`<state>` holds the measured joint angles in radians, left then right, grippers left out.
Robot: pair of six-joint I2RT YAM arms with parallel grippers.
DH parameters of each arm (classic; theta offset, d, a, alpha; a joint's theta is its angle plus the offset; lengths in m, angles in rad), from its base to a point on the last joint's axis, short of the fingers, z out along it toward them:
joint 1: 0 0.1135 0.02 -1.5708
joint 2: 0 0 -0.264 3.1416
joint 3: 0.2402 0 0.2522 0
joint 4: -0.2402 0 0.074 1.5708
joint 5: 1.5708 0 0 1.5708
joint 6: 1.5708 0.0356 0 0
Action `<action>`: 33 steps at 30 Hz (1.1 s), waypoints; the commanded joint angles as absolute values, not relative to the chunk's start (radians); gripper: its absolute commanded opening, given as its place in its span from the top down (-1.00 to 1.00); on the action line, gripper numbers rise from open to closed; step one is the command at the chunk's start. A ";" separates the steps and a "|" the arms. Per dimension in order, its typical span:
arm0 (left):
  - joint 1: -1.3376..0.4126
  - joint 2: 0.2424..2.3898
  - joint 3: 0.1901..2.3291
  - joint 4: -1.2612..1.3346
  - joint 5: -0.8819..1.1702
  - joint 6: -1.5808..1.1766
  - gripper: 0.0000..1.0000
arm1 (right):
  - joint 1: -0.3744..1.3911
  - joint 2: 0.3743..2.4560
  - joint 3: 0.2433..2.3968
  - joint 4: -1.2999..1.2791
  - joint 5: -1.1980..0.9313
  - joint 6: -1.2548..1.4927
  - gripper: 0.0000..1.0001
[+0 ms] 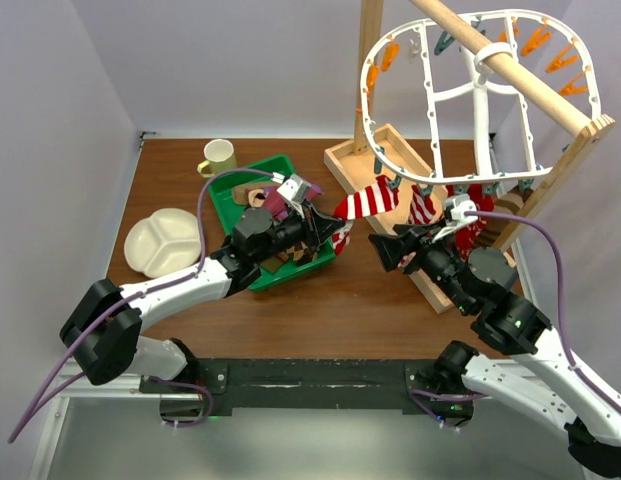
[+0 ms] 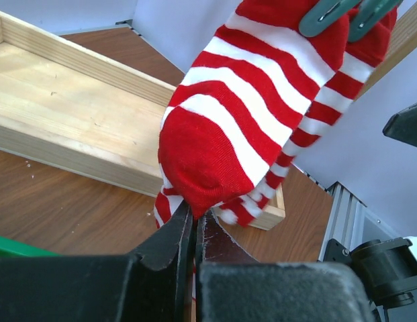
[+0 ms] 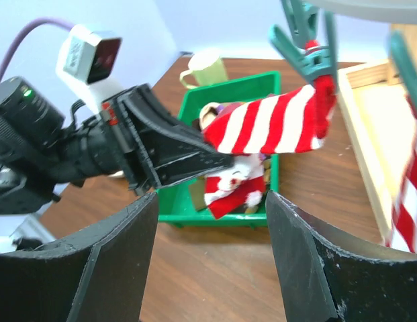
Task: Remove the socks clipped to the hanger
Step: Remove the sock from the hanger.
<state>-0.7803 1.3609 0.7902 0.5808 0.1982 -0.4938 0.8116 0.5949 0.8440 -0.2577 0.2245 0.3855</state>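
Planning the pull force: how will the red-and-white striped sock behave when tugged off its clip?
Probably floppy: the striped sock bunches where the left hand pinches its toe. Likely light, since one teal clip holds it; the knit may stretch before slipping free.

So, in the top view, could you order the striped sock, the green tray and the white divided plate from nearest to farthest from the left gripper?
1. The striped sock: its toe is pinched in the left gripper, and it lies just to the gripper's right.
2. The green tray: under the gripper and to its left.
3. The white divided plate: far left, beyond the tray.
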 commanded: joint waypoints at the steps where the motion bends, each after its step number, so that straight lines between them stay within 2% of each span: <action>1: -0.779 1.353 0.816 0.624 0.198 -0.483 1.00 | 0.813 0.591 0.871 -0.238 0.327 0.388 -0.38; 7: -0.788 1.351 0.807 0.627 0.207 -0.494 1.00 | 0.811 0.594 0.862 -0.203 0.416 0.402 -0.39; 22: -0.859 1.292 0.730 0.620 0.170 -0.515 1.00 | 0.810 0.703 0.896 -0.074 0.469 0.307 -0.47; 33: -0.880 1.269 0.699 0.621 0.158 -0.528 1.00 | 0.811 0.624 0.870 -0.109 0.522 0.293 -0.51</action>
